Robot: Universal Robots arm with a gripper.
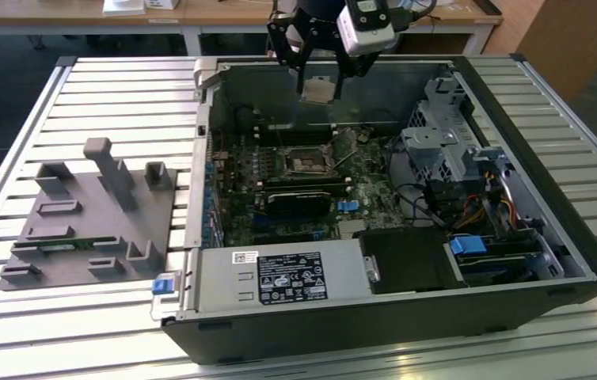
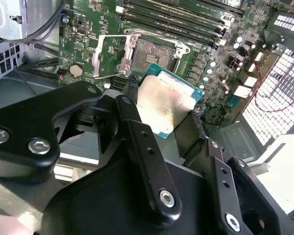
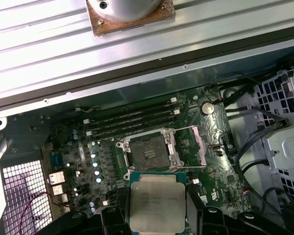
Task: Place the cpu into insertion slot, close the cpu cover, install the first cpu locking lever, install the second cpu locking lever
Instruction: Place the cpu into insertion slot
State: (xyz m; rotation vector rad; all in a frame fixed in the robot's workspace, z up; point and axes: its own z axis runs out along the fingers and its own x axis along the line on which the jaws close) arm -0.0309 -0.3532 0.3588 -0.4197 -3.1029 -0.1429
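The cpu is a small flat square chip with a dull silver-grey metal top that catches the light, and a thin teal-green edge shows around that top in both wrist views. The jaws are clamped on it, black fingers pressing two opposite edges. It hangs in the air over the open computer case, which lies on its side on the slatted metal table. The chip is well above the board, nearer the far wall of the case than the middle. Being square, it has no long side to speak of. Its metal top faces the wrist cameras, away from the board, and in the first wrist view its edges run roughly in line with the frame of the slot. That slot sits bare on the green board, with a silver metal frame around a dark centre, just beside the long black memory slots. The cover, a thin silver frame with a wide window, is swung open beside the slot. A grey fixture with upright posts stands on the table well apart from the case, toward the exterior view's left.
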